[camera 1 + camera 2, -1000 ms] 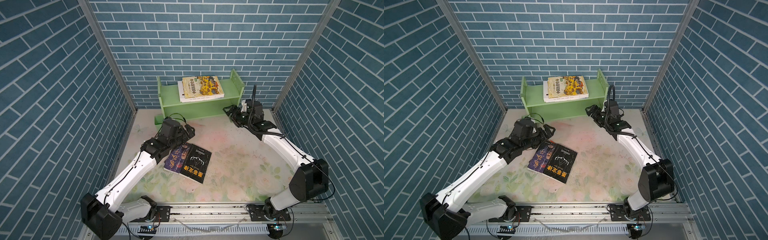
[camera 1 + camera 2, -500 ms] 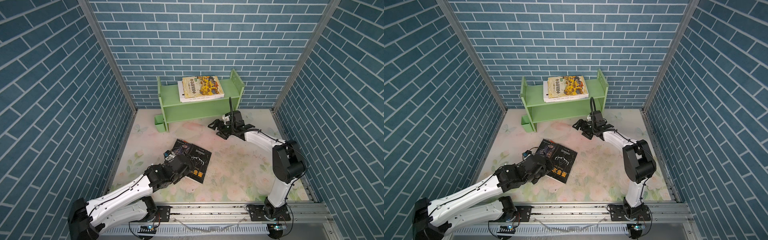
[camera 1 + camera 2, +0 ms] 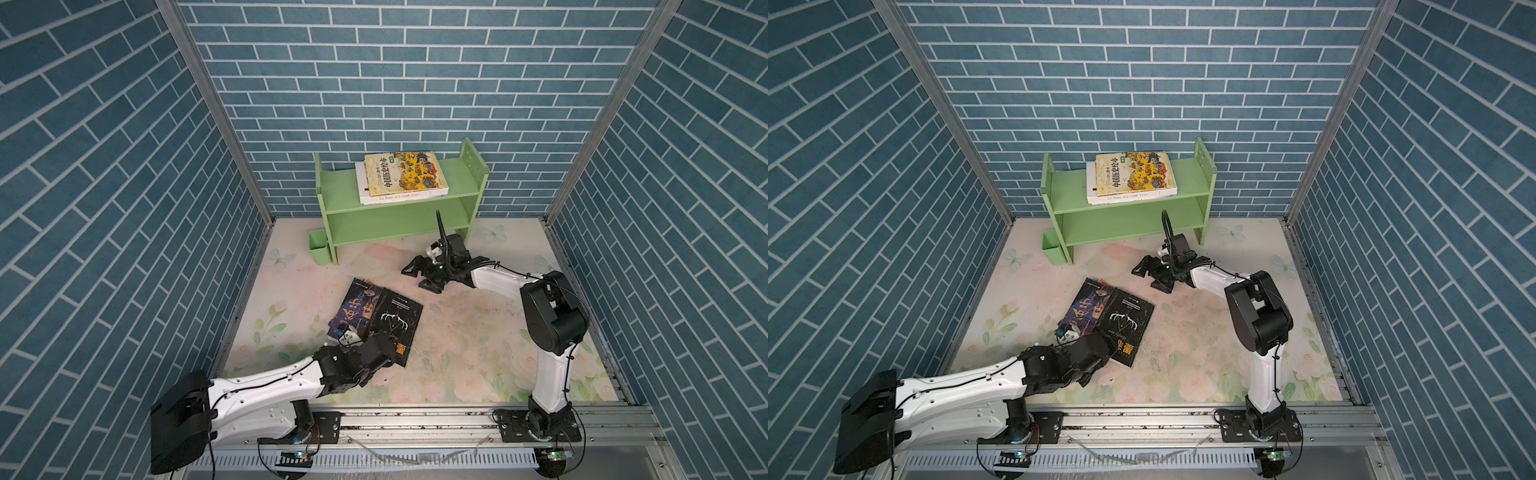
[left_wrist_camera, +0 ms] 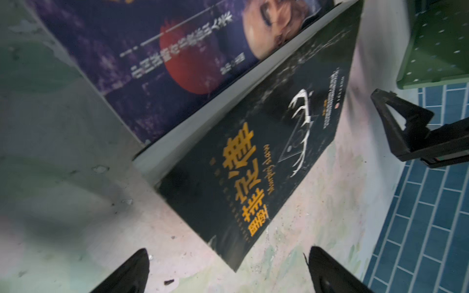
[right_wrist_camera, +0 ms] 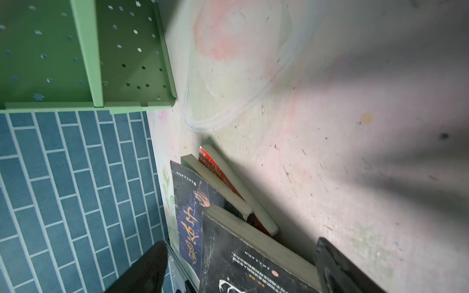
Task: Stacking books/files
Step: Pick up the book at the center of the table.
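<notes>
Three books lie overlapped on the floral mat (image 3: 478,345): a purple one (image 3: 353,309), a black one with orange characters (image 3: 397,322) on top of it, and a red one (image 5: 215,167) underneath. My left gripper (image 4: 228,269) is open, low on the near side, its fingers either side of the black book's (image 4: 253,165) near corner, not touching it. My right gripper (image 3: 417,276) is open and empty, hovering just past the pile's far edge. A yellow illustrated book (image 3: 403,172) rests on white books (image 3: 399,198) on the green shelf's (image 3: 399,224) top.
A small green box (image 3: 320,246) sits by the shelf's left foot. Blue brick walls close in on three sides. A metal rail (image 3: 415,419) carrying both arm bases runs along the front edge.
My left arm pulled back from the pile's far left side to its near corner. My right arm came away from the shelf, down and left toward the books. Both grippers stayed open.
</notes>
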Action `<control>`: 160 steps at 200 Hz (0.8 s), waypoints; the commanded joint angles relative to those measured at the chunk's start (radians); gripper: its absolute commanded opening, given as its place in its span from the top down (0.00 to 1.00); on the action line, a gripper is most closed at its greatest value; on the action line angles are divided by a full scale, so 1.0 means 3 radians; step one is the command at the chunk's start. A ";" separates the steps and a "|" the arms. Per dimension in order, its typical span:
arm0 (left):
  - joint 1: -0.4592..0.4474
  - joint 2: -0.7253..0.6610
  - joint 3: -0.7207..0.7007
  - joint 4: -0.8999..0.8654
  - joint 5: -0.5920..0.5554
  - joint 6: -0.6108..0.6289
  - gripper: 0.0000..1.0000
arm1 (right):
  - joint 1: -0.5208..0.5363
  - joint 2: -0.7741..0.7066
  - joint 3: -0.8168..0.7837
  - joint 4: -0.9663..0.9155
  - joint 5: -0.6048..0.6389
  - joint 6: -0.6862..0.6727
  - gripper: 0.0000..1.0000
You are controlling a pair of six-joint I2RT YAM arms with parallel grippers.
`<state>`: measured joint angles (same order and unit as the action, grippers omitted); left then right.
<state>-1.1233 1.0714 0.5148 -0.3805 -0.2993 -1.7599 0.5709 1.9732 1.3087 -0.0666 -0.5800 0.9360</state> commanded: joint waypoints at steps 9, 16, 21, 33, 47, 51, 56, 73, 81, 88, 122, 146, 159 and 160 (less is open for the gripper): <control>-0.0111 0.0063 0.0010 0.0177 -0.0303 -0.0160 0.00 | 0.0075 0.0064 -0.0119 -0.0003 -0.0102 -0.0099 0.10; -0.0108 0.0099 -0.0019 0.0257 -0.0315 -0.0162 0.00 | 0.0096 0.0060 -0.0149 -0.0003 -0.0105 -0.0098 0.10; -0.0109 0.0121 -0.0048 0.0337 -0.0321 -0.0162 0.00 | 0.0105 0.0060 -0.0169 -0.0003 -0.0107 -0.0098 0.10; -0.0109 0.0187 -0.0130 0.0566 -0.0327 -0.0167 0.00 | 0.0134 0.0051 -0.0220 -0.0007 -0.0104 -0.0094 0.11; -0.0113 0.0262 -0.0188 0.0731 -0.0334 -0.0191 0.00 | 0.0160 0.0036 -0.0279 0.0003 -0.0104 -0.0088 0.11; -0.0116 0.0281 -0.0187 0.0745 -0.0341 -0.0193 0.00 | 0.0162 0.0039 -0.0291 0.0005 -0.0104 -0.0085 0.11; -0.0116 0.0303 -0.0180 0.0739 -0.0354 -0.0195 0.00 | 0.0180 0.0036 -0.0309 0.0007 -0.0107 -0.0085 0.11; -0.0115 0.0367 -0.0158 0.0728 -0.0392 -0.0198 0.00 | 0.0199 0.0043 -0.0337 0.0014 -0.0111 -0.0080 0.11; -0.0116 0.0401 -0.0156 0.0767 -0.0410 -0.0186 0.00 | 0.0207 0.0048 -0.0339 0.0019 -0.0112 -0.0083 0.11; -0.0116 0.0422 -0.0165 0.0803 -0.0427 -0.0170 0.00 | 0.0211 0.0049 -0.0345 0.0018 -0.0107 -0.0078 0.11; -0.0116 0.0568 -0.0280 0.1152 -0.0470 -0.0103 0.00 | 0.0247 0.0102 -0.0339 0.0037 -0.0113 -0.0055 0.11; -0.0116 0.0650 -0.0251 0.1154 -0.0455 -0.0013 0.00 | 0.0264 0.0151 -0.0341 0.0058 -0.0152 -0.0016 0.12; -0.0116 0.0681 -0.0201 0.1132 -0.0460 0.0100 0.01 | 0.0273 0.0163 -0.0342 0.0058 -0.0158 -0.0011 0.12; -0.0114 0.0682 -0.0197 0.1129 -0.0460 0.0107 0.01 | 0.0274 0.0165 -0.0340 0.0058 -0.0155 -0.0011 0.12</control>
<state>-1.1530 1.2533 0.4450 -0.0475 -0.4194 -1.7878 0.6353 1.9881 1.2144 -0.0402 -0.6018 0.9344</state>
